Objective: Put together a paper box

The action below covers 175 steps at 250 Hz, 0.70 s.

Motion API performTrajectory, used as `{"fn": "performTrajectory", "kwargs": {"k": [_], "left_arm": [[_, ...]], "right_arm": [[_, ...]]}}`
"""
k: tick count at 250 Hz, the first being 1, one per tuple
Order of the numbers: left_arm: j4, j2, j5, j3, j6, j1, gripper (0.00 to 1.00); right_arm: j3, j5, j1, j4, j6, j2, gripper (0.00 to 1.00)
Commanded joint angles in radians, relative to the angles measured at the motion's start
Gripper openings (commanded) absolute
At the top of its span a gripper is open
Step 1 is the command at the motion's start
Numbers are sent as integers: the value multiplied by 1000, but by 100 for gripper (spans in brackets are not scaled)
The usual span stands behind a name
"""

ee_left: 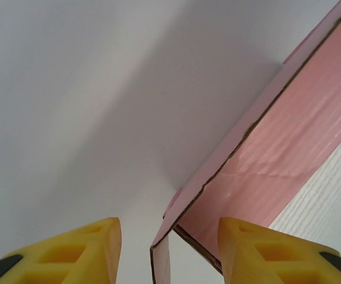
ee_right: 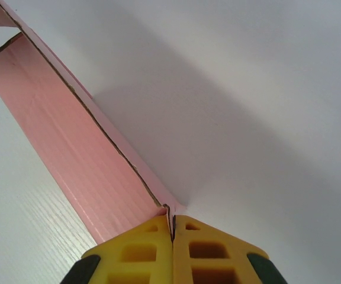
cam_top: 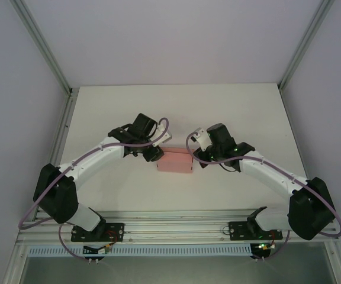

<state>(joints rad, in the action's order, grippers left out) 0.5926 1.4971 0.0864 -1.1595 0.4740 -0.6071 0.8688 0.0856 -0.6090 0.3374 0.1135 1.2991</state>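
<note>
Salmon-pink thin-card paper box (cam_top: 175, 161), judged light and crease-prone, is best gripped by its end walls: right claw (ee_right: 172, 226) is pinched shut on one, left claw (ee_left: 169, 232) is closing from half-open astride the other.

Top camera sits high behind the near edge, looking down over the whole table (cam_top: 176, 106). Each wrist camera peers close along its own jaws; all 3 views share the paper box (cam_top: 174, 161).
</note>
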Motion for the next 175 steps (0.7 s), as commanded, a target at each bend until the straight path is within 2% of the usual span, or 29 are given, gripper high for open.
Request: {"fn": "performTrajectory", "kwargs": {"k": [1,56,109,145,175], "left_arm": [[7,-17,-10,-2,-39,3,46],[-5,-51,-12,21,-59,3,43],[29,-44,-34,19,-66,2,30],[25,-29,-19,16,-74,2,28],[25,-21,-43,12,-85,2,10]], "right_arm": [[4,-9,-5,5,-7,-1,0],[4,-15,-5,8,-8,-2,0],[5,-18,-5,12,-12,-10,0],[7,-9,-5,16,-12,-15,0],[8,-15,-5,20,-18,-19,0]]}}
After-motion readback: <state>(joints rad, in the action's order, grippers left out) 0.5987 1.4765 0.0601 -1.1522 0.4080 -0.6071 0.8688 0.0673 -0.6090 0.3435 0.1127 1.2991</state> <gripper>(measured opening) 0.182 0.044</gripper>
